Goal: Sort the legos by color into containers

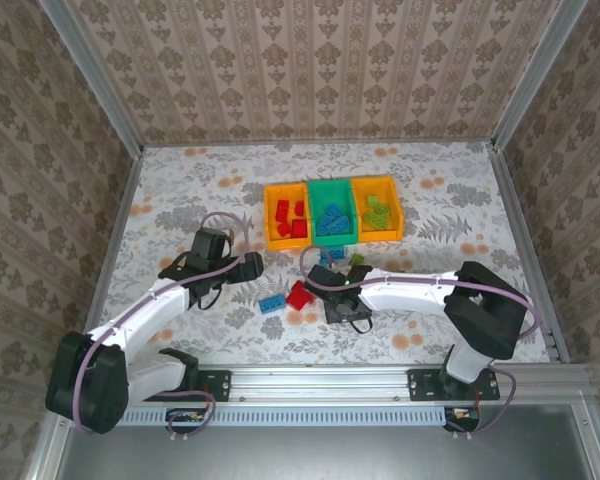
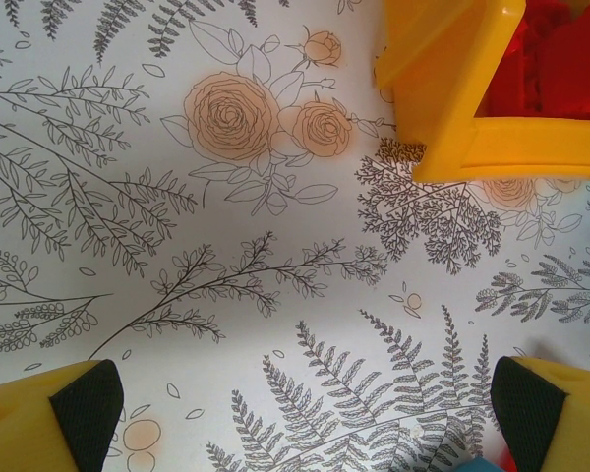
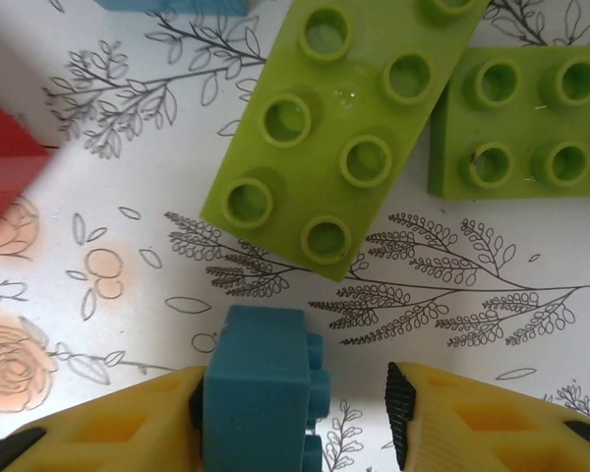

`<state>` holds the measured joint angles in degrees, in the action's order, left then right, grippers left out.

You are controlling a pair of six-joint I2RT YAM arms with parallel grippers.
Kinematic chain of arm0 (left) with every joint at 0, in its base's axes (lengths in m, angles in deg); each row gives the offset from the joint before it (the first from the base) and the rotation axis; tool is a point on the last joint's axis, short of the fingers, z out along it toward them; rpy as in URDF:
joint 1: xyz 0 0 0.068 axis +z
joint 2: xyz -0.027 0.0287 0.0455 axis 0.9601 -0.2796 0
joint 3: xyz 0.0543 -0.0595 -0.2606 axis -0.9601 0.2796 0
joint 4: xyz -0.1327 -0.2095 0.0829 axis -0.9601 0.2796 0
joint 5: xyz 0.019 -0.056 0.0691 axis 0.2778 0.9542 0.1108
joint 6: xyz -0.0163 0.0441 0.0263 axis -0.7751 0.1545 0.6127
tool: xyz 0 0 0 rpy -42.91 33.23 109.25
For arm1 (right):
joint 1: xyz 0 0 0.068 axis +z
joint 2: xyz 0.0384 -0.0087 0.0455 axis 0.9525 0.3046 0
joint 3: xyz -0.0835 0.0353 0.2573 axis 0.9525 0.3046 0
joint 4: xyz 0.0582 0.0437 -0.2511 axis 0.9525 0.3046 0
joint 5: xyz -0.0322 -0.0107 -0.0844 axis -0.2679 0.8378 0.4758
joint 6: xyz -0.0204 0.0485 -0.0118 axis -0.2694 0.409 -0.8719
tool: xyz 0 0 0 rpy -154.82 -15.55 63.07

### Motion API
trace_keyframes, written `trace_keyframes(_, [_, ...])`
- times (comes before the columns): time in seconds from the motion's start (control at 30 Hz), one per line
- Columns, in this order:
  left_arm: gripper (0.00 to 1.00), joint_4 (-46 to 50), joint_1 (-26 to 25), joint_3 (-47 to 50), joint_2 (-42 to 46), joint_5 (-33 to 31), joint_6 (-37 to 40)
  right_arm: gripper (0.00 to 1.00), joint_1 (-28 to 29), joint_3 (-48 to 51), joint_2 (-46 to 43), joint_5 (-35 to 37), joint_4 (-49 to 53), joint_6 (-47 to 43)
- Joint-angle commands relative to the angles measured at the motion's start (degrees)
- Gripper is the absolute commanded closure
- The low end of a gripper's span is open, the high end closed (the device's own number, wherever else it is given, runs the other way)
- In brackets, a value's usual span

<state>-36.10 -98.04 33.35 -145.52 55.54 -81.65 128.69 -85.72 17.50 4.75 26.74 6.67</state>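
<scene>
Between half-open right fingers (image 3: pixel 492 423), a blue lego (image 3: pixel 261 383)

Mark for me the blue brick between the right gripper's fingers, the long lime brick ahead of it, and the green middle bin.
blue brick (image 3: pixel 261 388): right wrist view, near side face.
long lime brick (image 3: pixel 339 128): right wrist view, middle of studded top.
green middle bin (image 1: pixel 330 184): top external view, far rim.

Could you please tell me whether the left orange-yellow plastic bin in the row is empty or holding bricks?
Holding bricks: the left orange-yellow plastic bin has several red studded plastic bricks lying inside it in the top view.
</scene>
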Motion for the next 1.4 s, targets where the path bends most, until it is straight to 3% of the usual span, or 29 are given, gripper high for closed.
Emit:
trace_keyframes(0.0, [0.0,0.2,0.5,0.1,1.2,-0.7,-1.8,0.52,0.2,0.4,1.2,1.4,-0.5,1.4])
trace_keyframes(0.17, [0.0,-0.2,0.5,1.4,2.3,-1.2,-2.2,0.67,0.1,0.5,1.8,1.3,-0.5,1.9])
trace_keyframes(0.37, [0.0,-0.2,0.5,2.2,3.0,-1.7,-2.5,0.74,0.2,-0.4,-2.7,3.0,0.7,1.2])
trace_keyframes(0.6, [0.0,-0.6,0.6,2.5,2.9,-1.7,-3.0,0.75,-1.0,-3.2,-9.6,6.3,4.6,-2.3])
trace_keyframes(0.77, [0.0,-0.8,0.6,2.5,2.3,-1.1,-3.3,0.76,-6.3,-6.7,-10.8,6.1,5.0,-7.6])
trace_keyframes(1.37, [0.0,-1.1,0.6,3.3,2.3,-0.5,-3.5,0.77,-18.8,-21.5,-4.0,-0.8,-1.1,-18.3])
